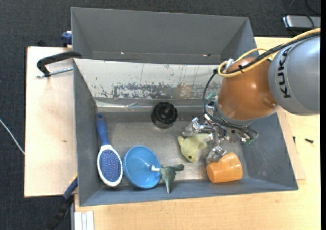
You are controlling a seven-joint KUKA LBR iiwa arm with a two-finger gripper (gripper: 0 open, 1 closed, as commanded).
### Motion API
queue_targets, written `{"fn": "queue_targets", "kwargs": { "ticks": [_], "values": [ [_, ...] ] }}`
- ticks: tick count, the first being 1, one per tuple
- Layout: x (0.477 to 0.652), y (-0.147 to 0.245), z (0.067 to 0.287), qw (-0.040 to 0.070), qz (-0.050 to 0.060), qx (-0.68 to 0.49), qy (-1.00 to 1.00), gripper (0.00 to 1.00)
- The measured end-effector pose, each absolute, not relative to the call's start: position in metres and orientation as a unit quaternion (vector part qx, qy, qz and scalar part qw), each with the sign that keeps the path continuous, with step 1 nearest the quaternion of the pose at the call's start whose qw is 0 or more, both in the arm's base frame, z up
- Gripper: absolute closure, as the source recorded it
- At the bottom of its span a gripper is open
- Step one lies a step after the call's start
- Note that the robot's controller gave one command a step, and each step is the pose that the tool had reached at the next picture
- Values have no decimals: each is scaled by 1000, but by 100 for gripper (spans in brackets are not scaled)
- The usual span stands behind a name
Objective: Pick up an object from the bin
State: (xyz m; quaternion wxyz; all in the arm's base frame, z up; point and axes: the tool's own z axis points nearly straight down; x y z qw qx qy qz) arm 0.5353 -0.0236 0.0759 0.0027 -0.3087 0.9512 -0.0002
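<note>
Pale yellow lump (pixel 190 148) lies just left of the gripper (pixel 213 135), low in the grey bin (pixel 153 35).
Gripper apart or together? Cannot tell. Best centre squarely over the lump, clear of the orange cup (pixel 224 168) close alongside and the black cap (pixel 164 114) farther left.

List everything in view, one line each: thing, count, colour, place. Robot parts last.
Bin: one, grey metal, holds all the things below.
Brush: one, blue pad in a white head with a blue handle, along the left wall.
Dish: one, blue and round, at the front, right of the brush.
Toy figure: one, dark green, at the front edge by the dish's right side.
Round cap: one, black, mid back wall.
Soft lump: one, pale yellow, right of centre.
Cup-like piece: one, orange, front right.
Gripper: one, metal, low over the lump and the orange piece.
Arm: one, silver-grey with an orange cover, reaching in from the right.
</note>
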Motion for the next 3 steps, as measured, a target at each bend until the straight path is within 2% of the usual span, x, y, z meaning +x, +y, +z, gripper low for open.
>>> {"fn": "queue_targets", "kwargs": {
  "ticks": [1,2,3],
  "values": [
    [535,-23,77,2,0,-309,951,100],
    [547,-32,196,7,-2,-320,947,100],
    [544,-5,283,5,-2,-476,879,100]
  ]
}}
